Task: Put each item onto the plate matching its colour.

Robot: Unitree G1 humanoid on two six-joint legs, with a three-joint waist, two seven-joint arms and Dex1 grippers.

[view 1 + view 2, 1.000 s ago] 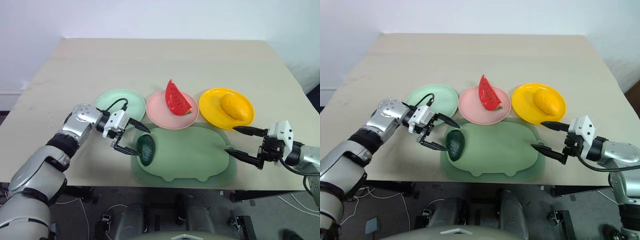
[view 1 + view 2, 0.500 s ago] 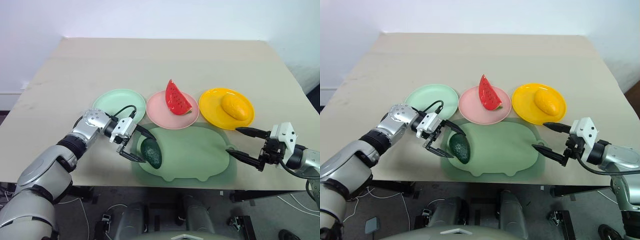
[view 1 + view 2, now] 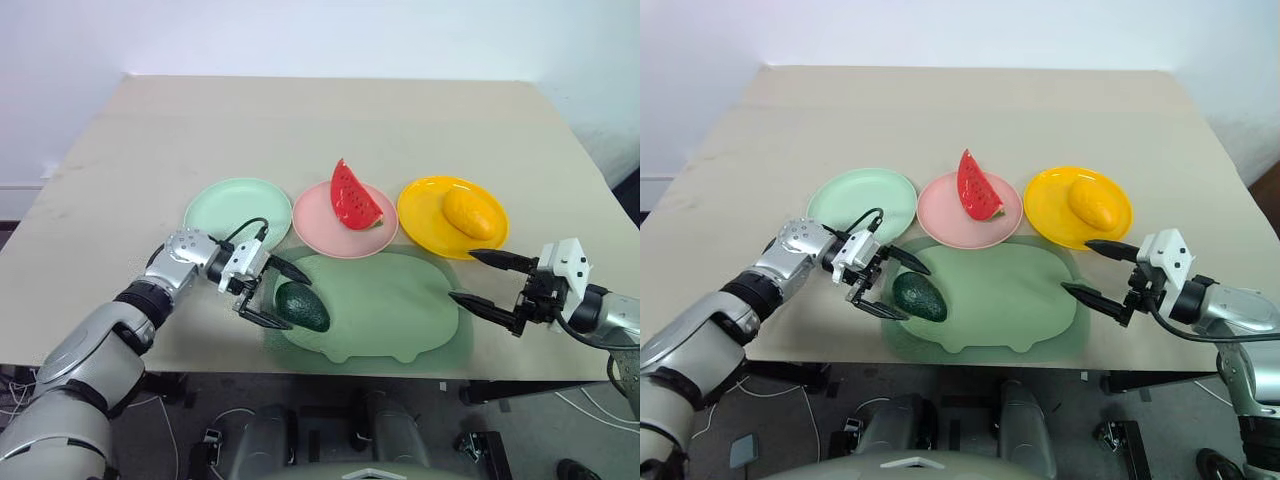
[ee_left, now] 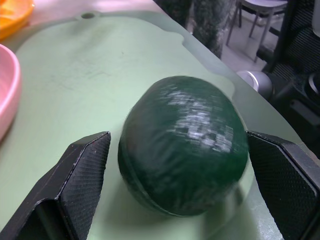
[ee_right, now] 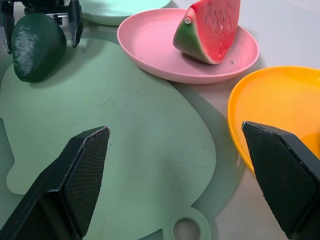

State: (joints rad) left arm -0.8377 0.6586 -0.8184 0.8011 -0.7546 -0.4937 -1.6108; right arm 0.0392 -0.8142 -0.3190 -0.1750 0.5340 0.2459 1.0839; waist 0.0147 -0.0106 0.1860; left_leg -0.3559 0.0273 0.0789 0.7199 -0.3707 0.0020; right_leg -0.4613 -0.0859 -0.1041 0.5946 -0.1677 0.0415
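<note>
Avocado [image 3: 303,306] lying on its side on L end of pig-shaped mat [image 3: 385,305], near mat's front-left edge, not on any plate. L gripper [image 3: 272,295] at table level w/ fingers spread wide, one finger each side of avocado; in L wrist view a narrow gap between left-hand pad and fruit skin, so released, not grasping. Mint green plate [image 3: 236,210] just behind L gripper, bare. Watermelon wedge [image 3: 354,197] standing on pink plate [image 3: 318,224], rind side down, seeds facing out. Mango [image 3: 468,212] resting on yellow-orange plate [image 3: 432,215]. All 3 plates in a row along mat's far edge; pink and yellow-orange ones overlapping or touching that edge, can't tell which. R gripper [image 3: 488,283] hovering past mat's R end, in front of yellow-orange plate, fingers wide apart, nothing between them. Everything on beige table [image 3: 330,120].
</note>
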